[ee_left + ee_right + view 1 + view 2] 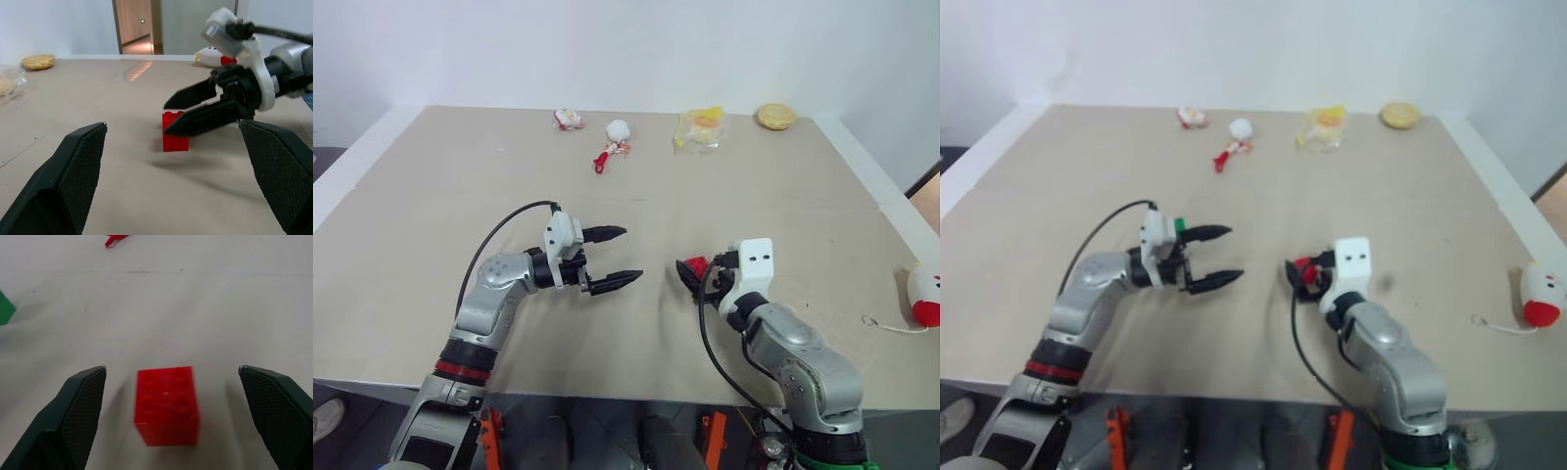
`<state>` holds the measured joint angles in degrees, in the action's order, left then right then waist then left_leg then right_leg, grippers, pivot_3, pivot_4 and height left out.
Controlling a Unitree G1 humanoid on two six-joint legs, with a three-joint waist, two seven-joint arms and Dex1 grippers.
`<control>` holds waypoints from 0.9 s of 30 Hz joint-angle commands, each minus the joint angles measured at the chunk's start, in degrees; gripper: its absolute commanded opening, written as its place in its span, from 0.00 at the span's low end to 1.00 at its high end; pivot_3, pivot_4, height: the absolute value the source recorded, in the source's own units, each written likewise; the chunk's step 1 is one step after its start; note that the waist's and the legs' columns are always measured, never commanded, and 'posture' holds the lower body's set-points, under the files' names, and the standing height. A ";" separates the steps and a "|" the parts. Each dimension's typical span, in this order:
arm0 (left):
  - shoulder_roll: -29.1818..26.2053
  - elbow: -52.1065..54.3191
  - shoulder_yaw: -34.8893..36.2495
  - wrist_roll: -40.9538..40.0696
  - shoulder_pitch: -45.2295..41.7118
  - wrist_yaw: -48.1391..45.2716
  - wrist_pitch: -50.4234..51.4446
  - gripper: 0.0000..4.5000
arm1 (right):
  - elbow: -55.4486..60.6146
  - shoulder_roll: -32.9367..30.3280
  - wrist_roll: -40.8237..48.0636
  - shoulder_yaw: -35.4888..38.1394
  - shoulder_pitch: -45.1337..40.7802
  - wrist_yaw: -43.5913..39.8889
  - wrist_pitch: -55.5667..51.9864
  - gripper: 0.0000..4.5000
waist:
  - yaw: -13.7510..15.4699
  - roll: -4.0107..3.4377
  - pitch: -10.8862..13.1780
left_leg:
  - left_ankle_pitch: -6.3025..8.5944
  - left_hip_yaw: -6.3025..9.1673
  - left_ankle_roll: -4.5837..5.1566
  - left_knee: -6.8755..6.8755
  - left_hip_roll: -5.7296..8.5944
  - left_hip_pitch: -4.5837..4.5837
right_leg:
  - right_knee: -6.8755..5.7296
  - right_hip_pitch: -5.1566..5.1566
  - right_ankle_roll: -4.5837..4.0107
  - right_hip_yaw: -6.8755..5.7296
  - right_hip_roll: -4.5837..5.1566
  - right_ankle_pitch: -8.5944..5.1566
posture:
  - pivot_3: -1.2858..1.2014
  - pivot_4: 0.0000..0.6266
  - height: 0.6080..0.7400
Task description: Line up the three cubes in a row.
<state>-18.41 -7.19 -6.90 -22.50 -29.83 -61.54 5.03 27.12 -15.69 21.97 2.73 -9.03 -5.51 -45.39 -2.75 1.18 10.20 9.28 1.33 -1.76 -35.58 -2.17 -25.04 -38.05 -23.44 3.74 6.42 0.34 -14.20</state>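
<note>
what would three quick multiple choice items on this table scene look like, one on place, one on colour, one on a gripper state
1. Where is the red cube?
A. between the right gripper's open fingers
B. in the left gripper
C. at the table's far edge

2. What colour is the block edge near the left gripper?
A. blue
B. green
C. black

3. How is the right gripper?
A. shut on the cube
B. shut and empty
C. open, not gripping

Answers: 1 A, the right wrist view shows the cube on the table with a gap to each finger. 2 B, green block. 3 C, fingers stand clear of the cube.
</note>
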 commanded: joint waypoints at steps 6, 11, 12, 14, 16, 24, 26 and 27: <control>0.18 2.97 0.50 -0.47 0.09 0.79 0.15 1.00 | -3.02 1.49 -3.72 -1.15 -0.36 -0.18 3.00 0.68 | 0.00 0.01 0.01 | 0.00 0.01 0.00 0.00 0.00 0.00 | 0.00 0.00 0.00 0.00 0.00 0.00 | 0.52 0.24 1.00; 0.38 3.05 0.68 -0.57 -0.14 1.36 0.37 1.00 | -2.73 1.83 -3.20 0.25 -0.86 -1.49 3.34 0.28 | 0.00 0.01 0.01 | 0.00 0.02 0.00 0.00 0.00 0.00 | 0.00 0.00 0.01 -0.01 0.00 0.00 | 0.52 0.24 1.00; 0.21 3.25 0.59 -0.66 -0.10 1.16 0.54 1.00 | -2.24 1.11 -2.50 0.86 -1.00 -2.94 3.92 0.28 | 0.00 0.02 0.01 | 0.00 0.01 0.00 0.00 0.00 0.00 | 0.00 0.00 0.01 -0.01 0.00 0.01 | 0.52 0.24 1.00; -0.35 3.68 0.28 -0.77 0.11 0.27 0.81 1.00 | -1.49 -1.06 1.15 3.28 -1.67 -7.51 3.11 0.28 | 0.00 0.03 0.02 | 0.00 0.01 0.00 0.00 0.01 -0.01 | 0.00 0.00 0.01 -0.01 0.00 0.01 | 0.52 0.24 1.00; -0.97 3.98 0.00 -0.91 0.33 -0.87 1.01 1.00 | -1.32 -5.24 3.95 4.82 -2.02 -14.79 5.08 0.28 | 0.00 0.04 0.03 | 0.00 0.01 0.00 -0.01 0.02 -0.01 | 0.00 0.01 0.02 0.00 0.01 0.01 | 0.52 0.24 1.00; -3.83 5.69 -1.93 -1.37 1.26 -7.59 1.69 1.00 | -10.02 -32.47 8.07 2.35 -0.15 -59.72 19.87 0.28 | -0.09 0.20 0.12 | 0.01 0.07 0.00 0.04 0.03 0.04 | 0.03 0.07 -0.01 -0.08 0.03 -0.10 | 0.52 0.24 1.00; -4.57 6.79 -2.41 -1.50 1.82 -8.72 2.01 1.00 | -15.49 -34.75 5.59 0.05 -2.55 -65.54 24.91 0.28 | -0.24 0.25 0.15 | 0.01 0.00 0.00 0.02 0.01 0.10 | 0.02 0.08 -0.03 -0.06 0.02 -0.07 | 0.52 0.24 1.00; -5.19 7.98 -2.69 -1.76 2.47 -9.42 2.58 1.00 | -18.80 -35.25 3.73 -1.51 -4.00 -68.31 28.29 0.28 | -0.46 0.26 0.16 | 0.01 -0.02 0.00 0.01 -0.01 0.11 | 0.02 0.07 -0.04 -0.06 0.02 -0.05 | 0.52 0.24 1.00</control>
<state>-22.36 -2.33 -9.37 -23.03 -27.76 -69.68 7.01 11.46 -49.83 27.68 2.43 -11.40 -68.77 -22.29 -3.21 1.44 10.36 9.29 1.27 -1.77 -35.57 -2.20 -24.88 -38.03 -23.36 3.69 6.36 0.35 -14.22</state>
